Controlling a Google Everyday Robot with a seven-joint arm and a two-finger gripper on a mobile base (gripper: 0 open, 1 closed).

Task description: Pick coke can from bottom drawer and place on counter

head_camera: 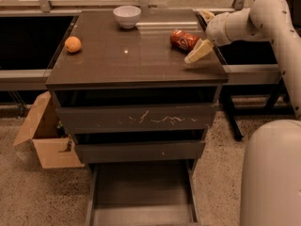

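You have the coke can [182,39] lying on its side on the counter [122,65], toward the far right corner. Your tool [196,36] sits at the can's right end, spread wide, with its near finger [198,52] just beside the can and not gripping it. The bottom drawer [141,192] stands pulled out. An orange [73,44] sits near the counter's left edge, and a white bowl [127,16] at the far edge.

Robot test lab: a drawer cabinet [136,120] on a speckled floor [37,199], a cardboard box [49,142] beside it, the gripper [201,34] over the right edge of the table [131,62].
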